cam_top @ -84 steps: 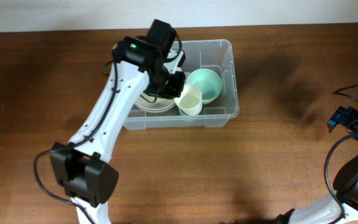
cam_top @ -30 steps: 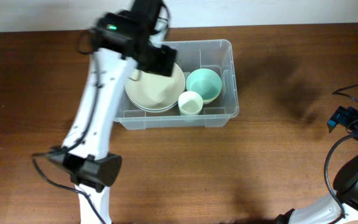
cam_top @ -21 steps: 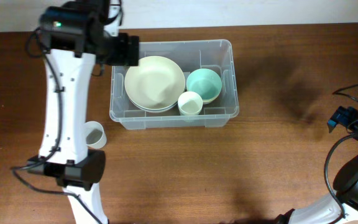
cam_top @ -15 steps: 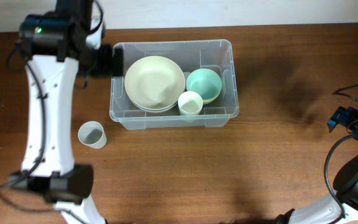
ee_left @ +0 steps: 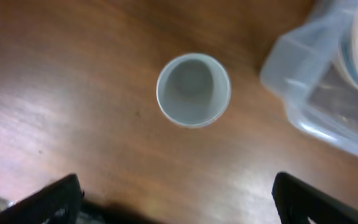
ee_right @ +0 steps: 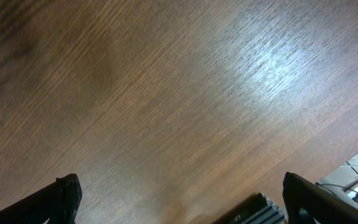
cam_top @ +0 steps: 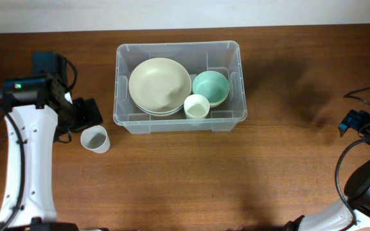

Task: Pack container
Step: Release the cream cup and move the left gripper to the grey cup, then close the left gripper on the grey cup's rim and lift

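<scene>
Though only fingertips (ee_left: 53, 200) show, left gripper (ee_left: 176, 194) spread wide, empty, near cup (ee_left: 193, 90), right gripper (ee_right: 180, 196) likewise, container (ee_left: 304, 84) corner blurred, cut off.

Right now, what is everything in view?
container: 1, clear, far middle of table
large bowl: at least 1, cream, left in container
smaller bowl: 1, teal, right in container
small cup: 1, cream, in container, front
loose cup: 1, pale grey, on table left of container
table: 1, brown wood
left end effector: 1, black, open, by loose cup
right end effector: 1, black, open, over bare table
</scene>
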